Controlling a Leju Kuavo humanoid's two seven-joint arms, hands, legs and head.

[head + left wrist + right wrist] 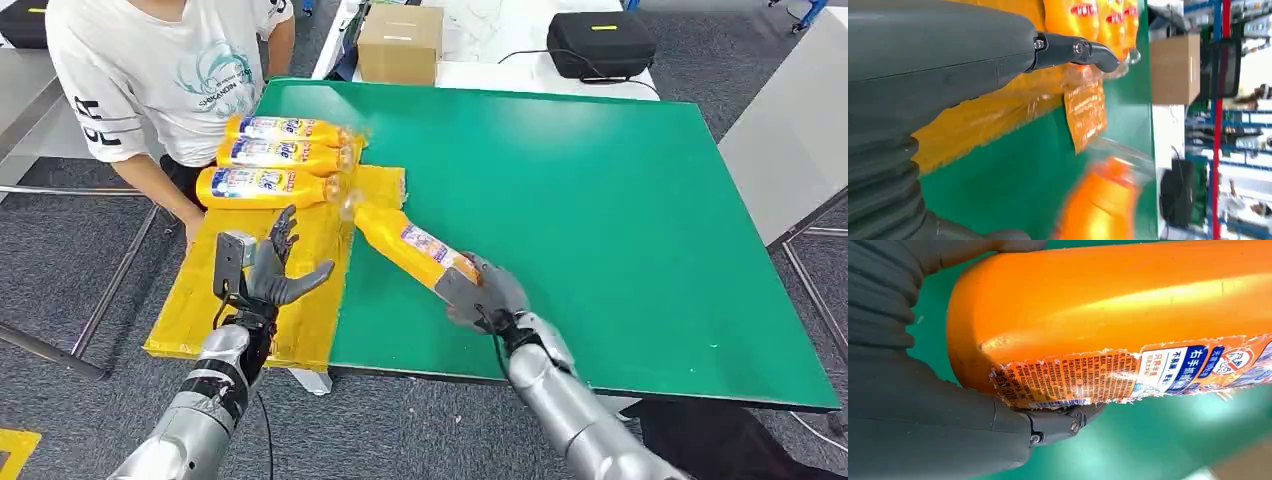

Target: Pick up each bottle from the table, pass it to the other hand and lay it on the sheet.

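Bottle (410,245), orange with a torn label of small Chinese print and a barcode, is gripped at its base by the right hand (480,295) above the green table (600,220). Left hand (275,270) is spread over the yellow sheet (200,310), where three bottles (275,157) lie.

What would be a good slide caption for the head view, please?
Right hand offers an orange bottle toward the open left hand over the yellow sheet.

Head view: high up, looking forward and down over the green table (600,200). Both wrist views: turned, very close behind each hand, sharing that table (1013,180) (1128,445) with the head view.
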